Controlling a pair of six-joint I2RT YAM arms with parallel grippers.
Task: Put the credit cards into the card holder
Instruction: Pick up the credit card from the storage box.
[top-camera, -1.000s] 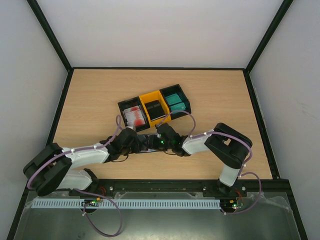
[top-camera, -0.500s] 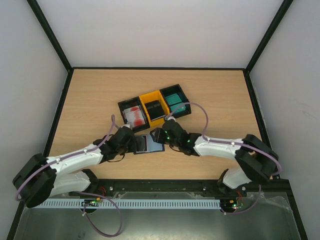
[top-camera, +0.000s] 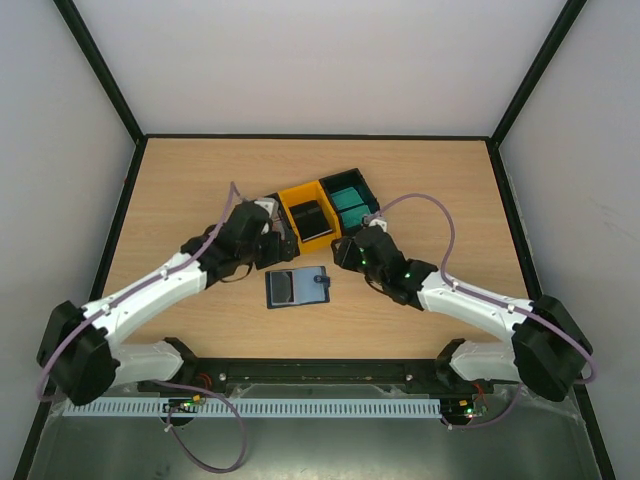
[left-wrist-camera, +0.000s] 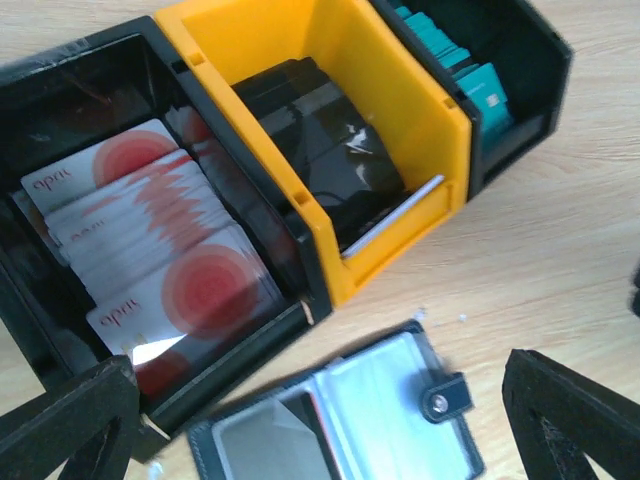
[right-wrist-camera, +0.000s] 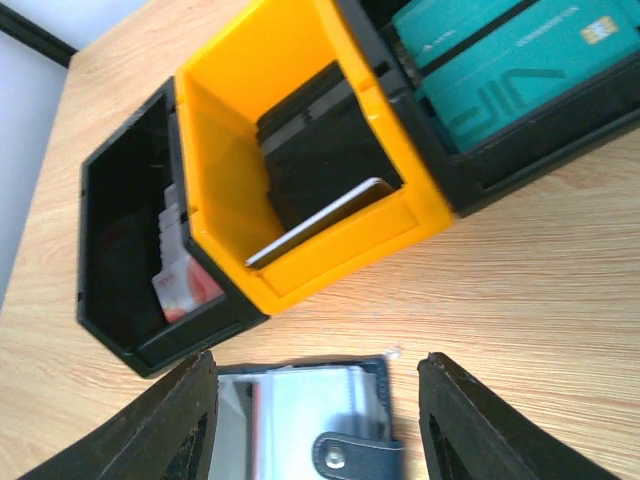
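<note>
The card holder (top-camera: 297, 288) lies unfolded on the table, its pale blue inside up and its snap tab to the right; it also shows as the card holder (left-wrist-camera: 340, 425) and the card holder (right-wrist-camera: 300, 425). My left gripper (top-camera: 272, 238) hangs open and empty over the near end of the leftmost bin; in its own view the left gripper (left-wrist-camera: 318, 370) spans the holder. My right gripper (top-camera: 345, 250) is open and empty just right of the holder, right gripper (right-wrist-camera: 318, 365). White-and-red credit cards (left-wrist-camera: 160, 260), black cards (left-wrist-camera: 320, 150) and teal cards (left-wrist-camera: 460, 60) sit in three bins.
The three bins stand in a row behind the holder: a black bin (left-wrist-camera: 60, 90) with the white-red cards, a yellow bin (top-camera: 305, 215) and a black bin (top-camera: 352, 200) with the teal ones. Dark frame rails border the wooden table (top-camera: 440, 190).
Both grippers opened and drew back from the card holder, left one up toward the bins, right one to the right. The holder, covered before, now lies open in plain view.
</note>
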